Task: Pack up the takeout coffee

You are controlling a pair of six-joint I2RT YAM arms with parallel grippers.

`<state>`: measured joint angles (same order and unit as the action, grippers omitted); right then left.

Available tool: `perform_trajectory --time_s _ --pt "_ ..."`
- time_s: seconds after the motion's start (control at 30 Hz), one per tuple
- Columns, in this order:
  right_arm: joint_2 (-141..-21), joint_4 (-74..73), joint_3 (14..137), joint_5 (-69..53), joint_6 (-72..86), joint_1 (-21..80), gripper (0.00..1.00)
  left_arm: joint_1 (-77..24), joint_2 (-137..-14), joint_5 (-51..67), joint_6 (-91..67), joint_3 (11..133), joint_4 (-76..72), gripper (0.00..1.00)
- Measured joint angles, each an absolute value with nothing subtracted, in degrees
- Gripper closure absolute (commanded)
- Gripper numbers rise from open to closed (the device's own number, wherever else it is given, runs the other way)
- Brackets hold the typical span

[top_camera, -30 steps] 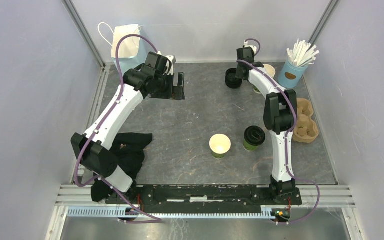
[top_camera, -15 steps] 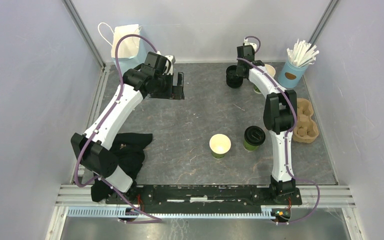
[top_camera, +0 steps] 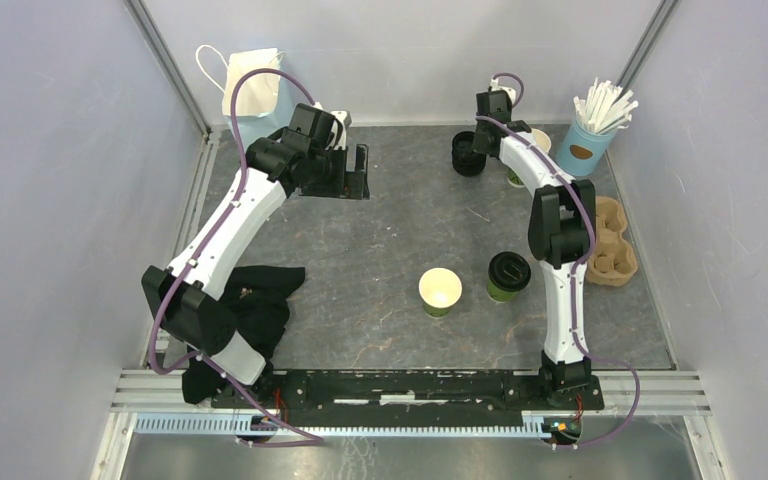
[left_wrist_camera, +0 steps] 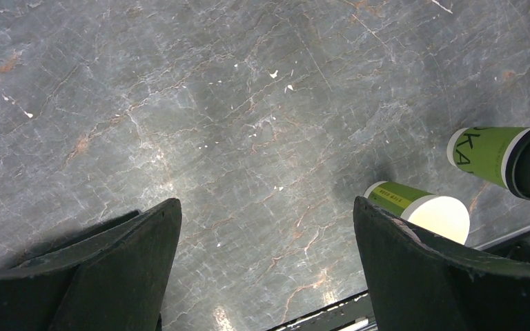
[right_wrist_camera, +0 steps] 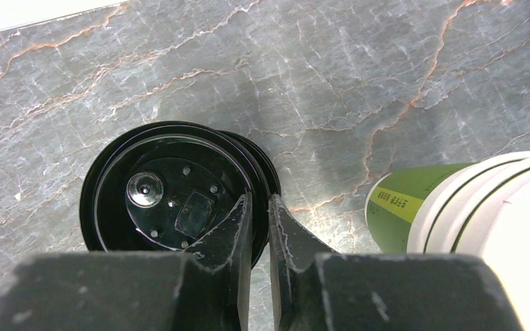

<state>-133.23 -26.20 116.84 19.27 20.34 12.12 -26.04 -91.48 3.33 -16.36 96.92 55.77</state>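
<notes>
Right gripper (right_wrist_camera: 259, 200) has narrowed, pinching top lid (right_wrist_camera: 165, 200) at its rim; left gripper (left_wrist_camera: 266, 203) gapes above table (left_wrist_camera: 248, 103)

The left end effector (left_wrist_camera: 266, 203) looks down on a grey marbled desk (left_wrist_camera: 248, 89) veined with rust and white. Its two dark fingers (left_wrist_camera: 128, 265) rise from the bottom corners, spread wide, with only bare desk between them. Just beyond the tip of the finger on the view's right stands a lidless green cup (left_wrist_camera: 414, 205) with a cream rim. Farther out on that side, a green cup with a black lid (left_wrist_camera: 507, 157) stands apart from it.
</notes>
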Motion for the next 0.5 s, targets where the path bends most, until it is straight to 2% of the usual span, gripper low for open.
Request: perform_trajectory --time_s 0.4,0.5 --pt "-130.2 -23.7 110.7 12.6 26.5 8.9 0.81 -26.0 -91.5 3.6 -16.4 96.9 55.6 0.0" --pt "-129.7 -23.3 110.0 11.6 27.3 8.4 0.74 -26.0 -91.5 3.6 -16.4 96.9 55.6 0.0"
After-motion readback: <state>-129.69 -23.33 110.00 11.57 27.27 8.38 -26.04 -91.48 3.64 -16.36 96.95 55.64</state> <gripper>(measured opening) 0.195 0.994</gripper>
